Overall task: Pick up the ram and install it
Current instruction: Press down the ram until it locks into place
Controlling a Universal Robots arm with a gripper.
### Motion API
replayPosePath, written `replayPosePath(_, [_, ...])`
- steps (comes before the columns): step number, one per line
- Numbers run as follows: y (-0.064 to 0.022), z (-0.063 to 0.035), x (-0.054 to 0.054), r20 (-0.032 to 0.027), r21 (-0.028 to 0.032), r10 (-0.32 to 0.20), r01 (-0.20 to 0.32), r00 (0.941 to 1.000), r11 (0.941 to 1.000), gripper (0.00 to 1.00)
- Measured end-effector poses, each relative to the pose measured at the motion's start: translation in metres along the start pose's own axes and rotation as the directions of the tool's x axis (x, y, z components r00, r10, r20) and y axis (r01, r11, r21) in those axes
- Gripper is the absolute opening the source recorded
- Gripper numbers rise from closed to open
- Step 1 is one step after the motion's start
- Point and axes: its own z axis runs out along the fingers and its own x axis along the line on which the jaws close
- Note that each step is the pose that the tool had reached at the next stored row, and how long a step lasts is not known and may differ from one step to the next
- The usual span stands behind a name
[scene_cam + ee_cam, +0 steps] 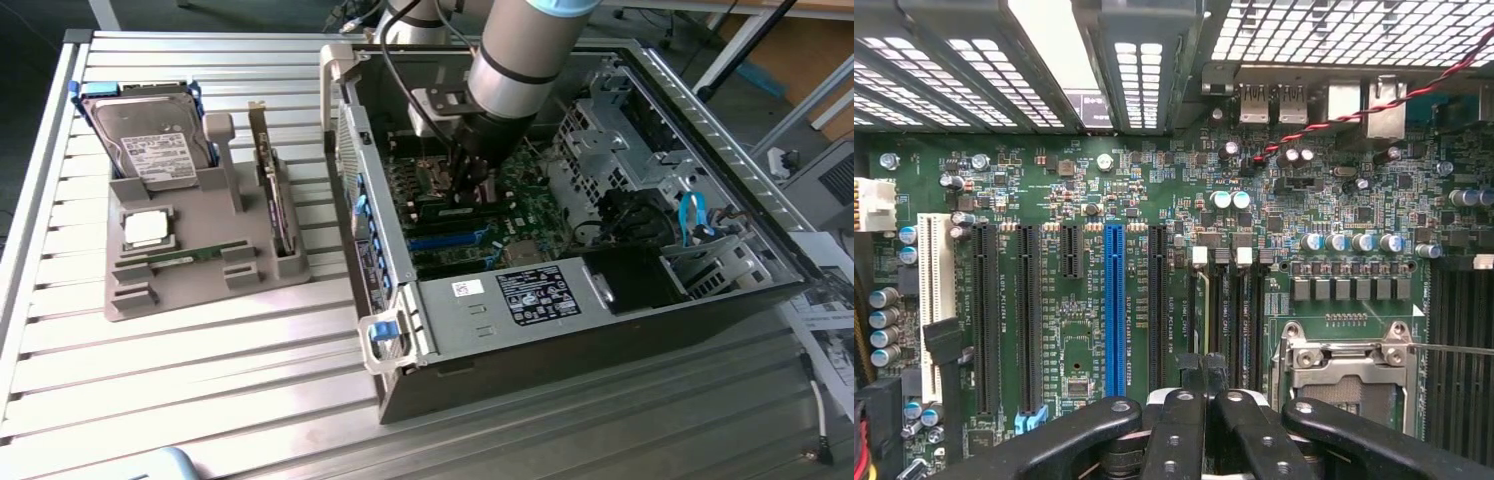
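Observation:
My gripper reaches down into the open computer case, over the motherboard's memory slots. In the wrist view its black fingers are pressed together, so the gripper is shut. Just beyond the fingertips the ram stands edge-on in one of the memory slots, a thin pale-green line between the white latches. From the exterior view it reads as a dark stick lying along the board below the gripper. Whether the fingertips touch its top edge I cannot tell.
A blue expansion slot and black slots lie beside the memory slots, and the metal CPU socket is on their other side. On the exterior view's left a grey holder carries a hard drive, a dark expansion card and a thin green strip.

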Motion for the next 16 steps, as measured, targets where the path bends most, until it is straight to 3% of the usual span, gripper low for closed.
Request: replayPosePath(16, [0.0000, 0.0034, 0.0004, -0.0002, -0.0001, 0.000, 0.000, 1.0000, 1.0000, 0.11])
